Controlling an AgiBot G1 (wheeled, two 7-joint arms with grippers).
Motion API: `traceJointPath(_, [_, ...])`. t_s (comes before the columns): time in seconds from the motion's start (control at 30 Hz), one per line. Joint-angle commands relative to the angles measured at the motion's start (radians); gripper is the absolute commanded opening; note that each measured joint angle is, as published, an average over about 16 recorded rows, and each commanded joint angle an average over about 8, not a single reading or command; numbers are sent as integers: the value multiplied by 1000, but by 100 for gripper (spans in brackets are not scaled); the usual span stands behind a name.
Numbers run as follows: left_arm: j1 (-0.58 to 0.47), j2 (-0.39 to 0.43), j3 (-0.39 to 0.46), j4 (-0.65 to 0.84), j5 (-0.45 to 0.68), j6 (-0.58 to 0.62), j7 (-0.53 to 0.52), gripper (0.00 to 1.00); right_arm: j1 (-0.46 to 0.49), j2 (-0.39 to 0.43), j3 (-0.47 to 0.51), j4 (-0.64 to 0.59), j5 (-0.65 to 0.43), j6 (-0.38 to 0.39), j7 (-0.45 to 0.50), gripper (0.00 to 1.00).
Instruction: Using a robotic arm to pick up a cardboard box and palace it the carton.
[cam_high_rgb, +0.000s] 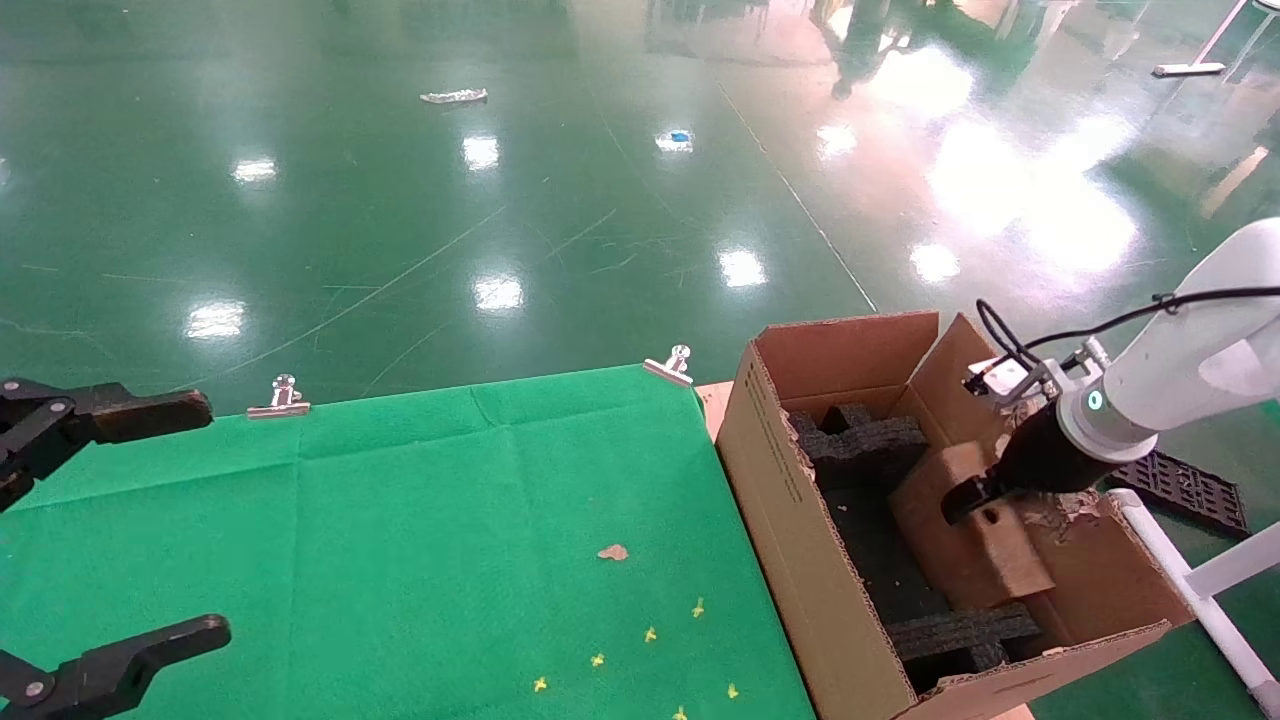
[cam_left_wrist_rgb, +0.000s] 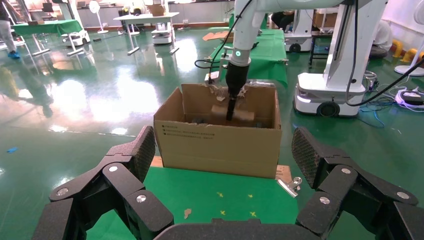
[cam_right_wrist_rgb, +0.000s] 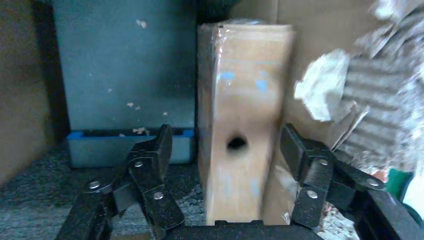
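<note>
Jaws wide, clear of cardboard box (cam_right_wrist_rgb: 240, 130)

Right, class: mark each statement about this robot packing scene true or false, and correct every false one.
1. The cardboard box is inside the carton. True.
2. The right gripper is clamped shut on the box. False: its fingers stand apart on either side of it.
3. The left gripper is open over the green cloth. True.
4. The carton stands in the middle of the green cloth. False: it stands beside the cloth's edge, on the robot's right.
5. Black foam blocks lie inside the carton. True.
</note>
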Motion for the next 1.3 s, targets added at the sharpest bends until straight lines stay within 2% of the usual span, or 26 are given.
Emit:
traceJointPath(0.03, [0,0,0,0,0,0,0,100,9,0,2,-4,2,-6,-7,100])
traceJointPath(0.2, [0,0,0,0,0,0,0,100,95,22,22,9,23,-43,-50,100])
traceJointPath(0.33, [0,0,1,0,0,0,0,100,199,51,45,41,46,-77,-102,100])
traceJointPath(0.53, [0,0,1,0,-1,0,0,100,365,104,78,127,64,-109,-171,100])
traceJointPath(0.67, [0,0,1,0,-1,0,1,100,424,150,100,204,82,-102,-191,100])
traceJointPath(0.97, [0,-1,1,0,-1,-1,1,100,444,203,133,301,104,-69,-179,100])
traceJointPath(1.3, [-1,-1,2,1,-1,-1,1,100,280,209,304,414,186,-107,-262,100])
